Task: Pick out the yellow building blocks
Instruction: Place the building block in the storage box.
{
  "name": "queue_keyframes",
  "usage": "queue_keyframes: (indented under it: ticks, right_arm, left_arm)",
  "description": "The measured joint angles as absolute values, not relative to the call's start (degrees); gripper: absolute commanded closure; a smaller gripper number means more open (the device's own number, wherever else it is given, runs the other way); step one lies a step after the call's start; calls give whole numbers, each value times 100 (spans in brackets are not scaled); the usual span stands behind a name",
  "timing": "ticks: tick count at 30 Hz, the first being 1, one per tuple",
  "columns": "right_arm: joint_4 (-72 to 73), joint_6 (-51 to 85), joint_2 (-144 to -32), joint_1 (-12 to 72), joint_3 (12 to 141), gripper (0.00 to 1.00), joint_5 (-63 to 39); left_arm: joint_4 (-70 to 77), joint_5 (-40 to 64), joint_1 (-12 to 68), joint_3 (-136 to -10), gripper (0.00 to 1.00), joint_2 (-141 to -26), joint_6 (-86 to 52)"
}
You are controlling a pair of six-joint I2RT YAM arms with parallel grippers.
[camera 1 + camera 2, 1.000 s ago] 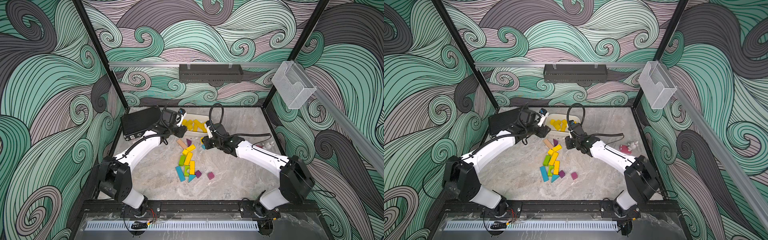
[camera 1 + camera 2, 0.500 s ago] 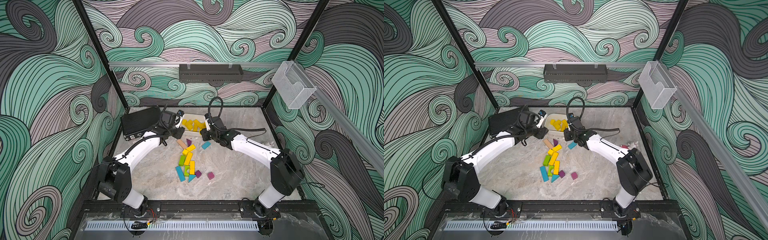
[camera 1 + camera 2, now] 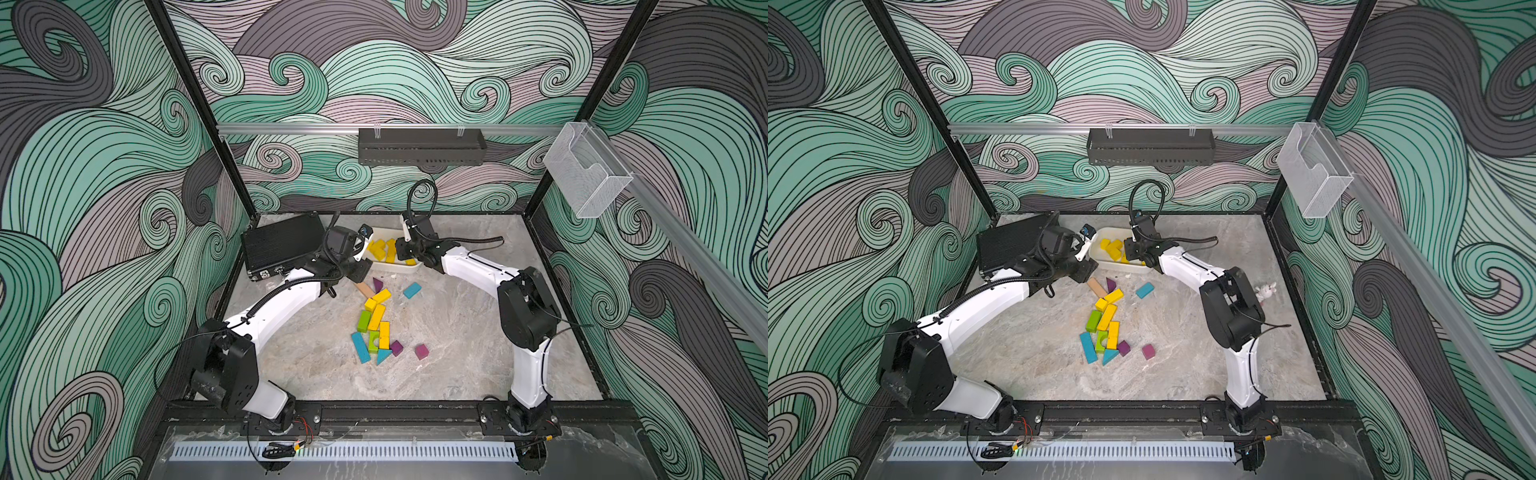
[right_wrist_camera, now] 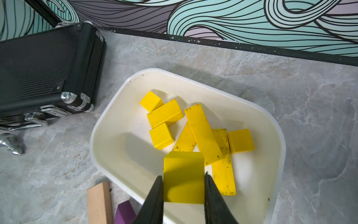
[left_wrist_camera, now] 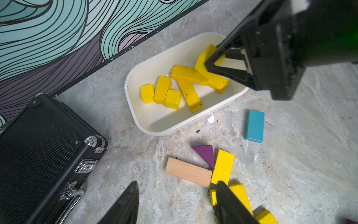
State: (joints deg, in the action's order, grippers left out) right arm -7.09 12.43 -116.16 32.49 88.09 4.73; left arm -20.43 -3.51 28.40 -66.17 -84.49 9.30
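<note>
Two claws, right claw (image 4: 183,175) clamped on yellow block (image 4: 184,164) above white tray (image 4: 120,124), left claw (image 5: 177,183) parted halfway, empty.

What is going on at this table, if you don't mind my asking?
The robot is sorting yellow blocks out of a mixed pile. Its right pincer grips one yellow block above the white tray, where several yellow ones already lie. Its left pincer is open and empty near the pile, where a few yellow pieces remain among green, blue, purple and tan blocks.
</note>
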Motion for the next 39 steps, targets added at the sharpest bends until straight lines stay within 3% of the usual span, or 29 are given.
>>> queue_keyframes:
  ticks: [18, 39]
  right_arm:
    - [-770, 1098, -12543, 3107, 9572, 69, 360]
    - [-794, 1068, -12678, 2961, 9577, 64, -5]
  left_arm:
    - [-1671, -340, 2862, -6549, 36, -8958, 987]
    - [-1695, -169, 2694, -6692, 35, -9100, 720]
